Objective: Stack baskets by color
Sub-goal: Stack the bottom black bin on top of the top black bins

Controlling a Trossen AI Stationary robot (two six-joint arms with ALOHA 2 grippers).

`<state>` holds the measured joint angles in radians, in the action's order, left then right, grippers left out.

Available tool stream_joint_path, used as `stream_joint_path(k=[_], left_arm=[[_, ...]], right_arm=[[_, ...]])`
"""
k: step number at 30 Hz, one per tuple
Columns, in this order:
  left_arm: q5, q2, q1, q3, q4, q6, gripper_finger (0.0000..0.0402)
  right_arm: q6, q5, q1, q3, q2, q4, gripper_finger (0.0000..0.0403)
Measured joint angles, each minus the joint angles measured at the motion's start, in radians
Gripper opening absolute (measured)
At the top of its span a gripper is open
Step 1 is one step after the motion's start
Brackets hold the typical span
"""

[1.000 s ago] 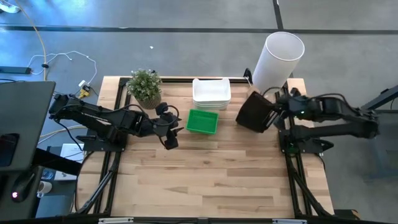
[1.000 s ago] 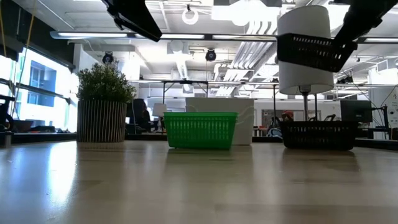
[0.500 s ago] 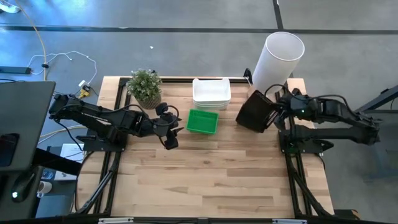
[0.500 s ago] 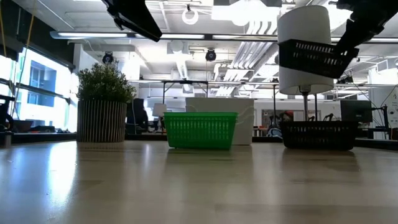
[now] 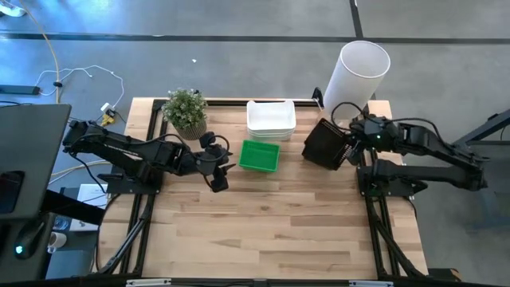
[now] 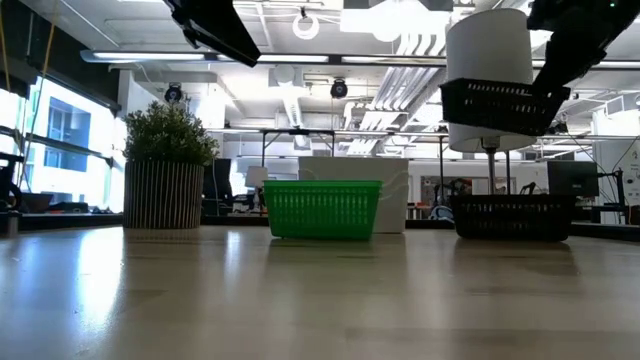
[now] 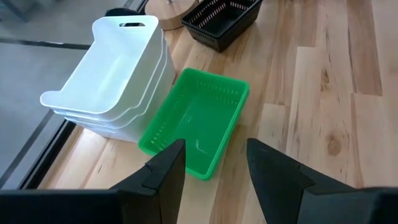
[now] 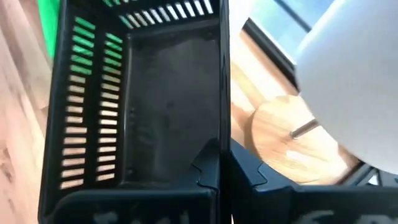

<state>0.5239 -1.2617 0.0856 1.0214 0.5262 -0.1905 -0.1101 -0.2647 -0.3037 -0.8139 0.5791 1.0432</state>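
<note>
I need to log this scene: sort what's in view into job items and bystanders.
Job:
- held black basket, off the table in the shut right gripper
- black basket on the table beneath it
- green basket
- white baskets, stacked
- left gripper, open, hovering short of the green basket

Bystanders:
- plant
- white cylinder
</note>
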Motion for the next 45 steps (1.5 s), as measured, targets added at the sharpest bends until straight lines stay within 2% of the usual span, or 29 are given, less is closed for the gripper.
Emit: stream_joint_path(k=[9, 23, 28, 35, 45], left_arm=[[-0.062, 0.000, 0.000, 0.000, 0.000, 0.000, 0.0156], [-0.070, 0.000, 0.000, 0.000, 0.000, 0.002, 0.0156], [-0.070, 0.000, 0.000, 0.000, 0.007, 0.001, 0.0156], [-0.070, 0.000, 0.000, 0.000, 0.035, 0.001, 0.0156], [-0.070, 0.000, 0.000, 0.000, 0.038, 0.011, 0.0156]], right_arm=[[0.064, 0.153, -0.111, 0.000, 0.096, -0.011, 0.0000], [0.182, 0.399, -0.428, 0.000, 0.197, -0.021, 0.0000], [0.197, 0.425, -0.496, 0.000, 0.275, -0.021, 0.0000], [0.198, 0.424, -0.502, 0.000, 0.375, -0.016, 0.0000], [0.208, 0.429, -0.502, -0.002, 0.377, -0.013, 0.0000]])
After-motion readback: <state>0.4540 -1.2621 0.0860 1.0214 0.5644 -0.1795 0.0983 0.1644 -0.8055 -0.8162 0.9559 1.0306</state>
